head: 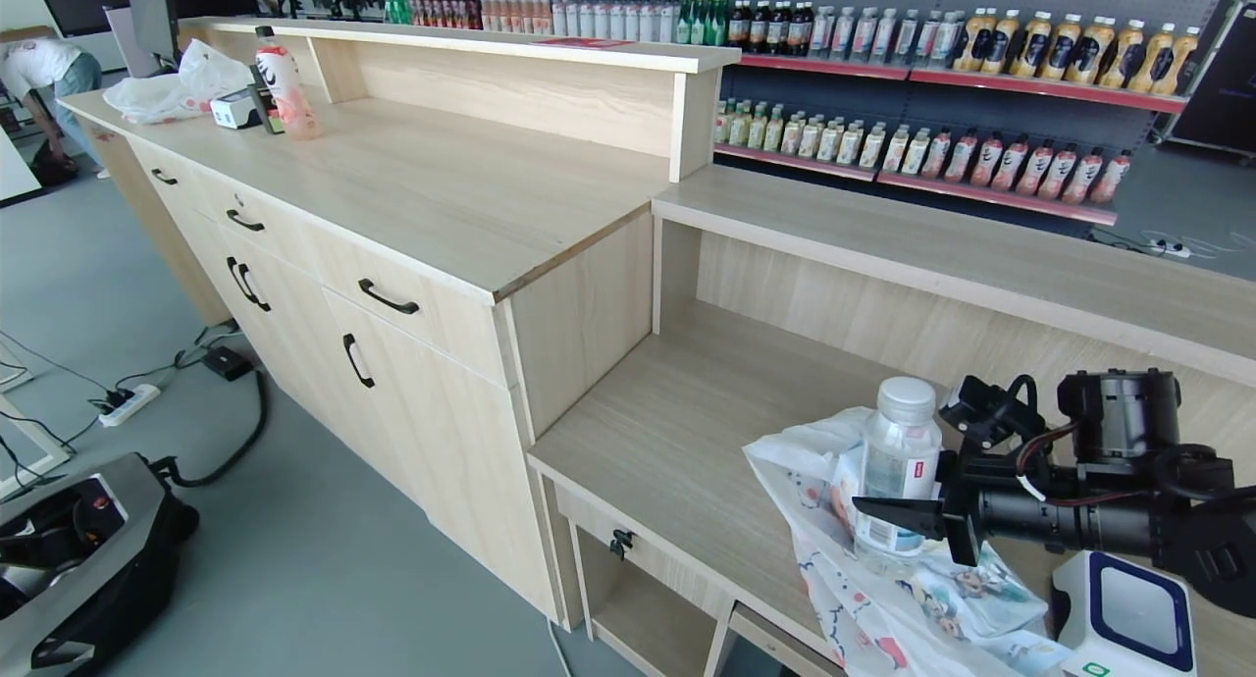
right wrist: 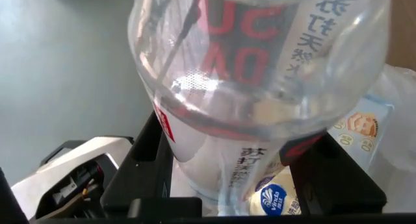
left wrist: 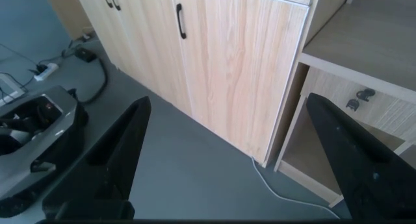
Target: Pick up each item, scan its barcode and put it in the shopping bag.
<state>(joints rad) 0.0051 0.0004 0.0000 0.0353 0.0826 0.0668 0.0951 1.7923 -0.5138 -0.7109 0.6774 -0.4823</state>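
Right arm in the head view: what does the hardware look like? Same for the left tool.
Right arm: all black, with a ribbed cylindrical forearm, a round drum-shaped joint housing, looped black cables and a thin red-and-white wire at the wrist. Right tool: flat, tapered black fingers. Left tool: two matte black wedge-shaped fingers, no markings visible.

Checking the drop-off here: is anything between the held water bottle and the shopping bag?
Nothing visible blocks it. The right hand holds the bottle upright right at the shopping bag's open mouth; only packs already inside the bag lie beneath it.
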